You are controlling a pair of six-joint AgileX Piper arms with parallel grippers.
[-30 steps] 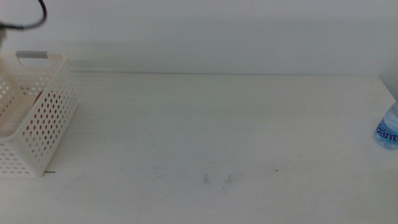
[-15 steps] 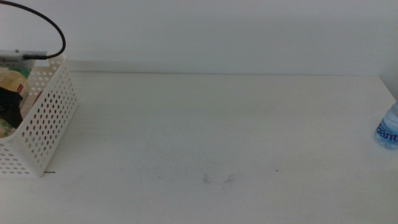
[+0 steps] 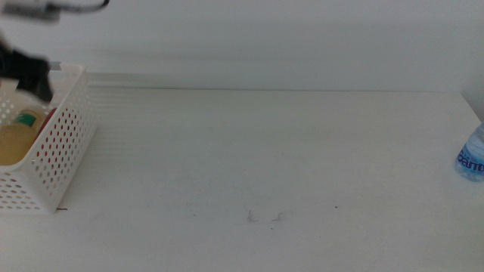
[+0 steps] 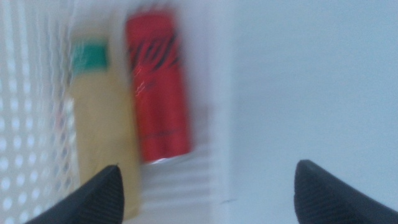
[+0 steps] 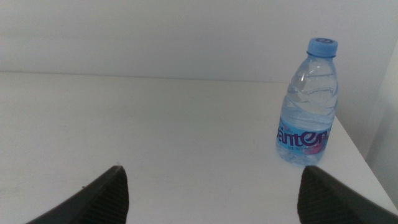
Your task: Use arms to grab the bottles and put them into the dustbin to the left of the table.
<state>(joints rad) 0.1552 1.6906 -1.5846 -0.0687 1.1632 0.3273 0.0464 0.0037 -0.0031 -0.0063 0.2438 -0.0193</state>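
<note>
Bright, even, washed-out light over the large flat white tabletop [image 3: 265, 151], almost shadowless, heavy motion blur in left wrist view smearing the slim red can [image 4: 157, 87] and white perforated plastic basket [image 3: 64, 143], right wrist view sharp, clear blue-capped water bottle [image 5: 309, 102] crisp

Yellow bottle [image 3: 15, 140] inside dustbin [image 3: 64, 147]

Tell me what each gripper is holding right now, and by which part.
Nothing is held. The left gripper is open above the dustbin; the right gripper is open, apart from the water bottle.
</note>
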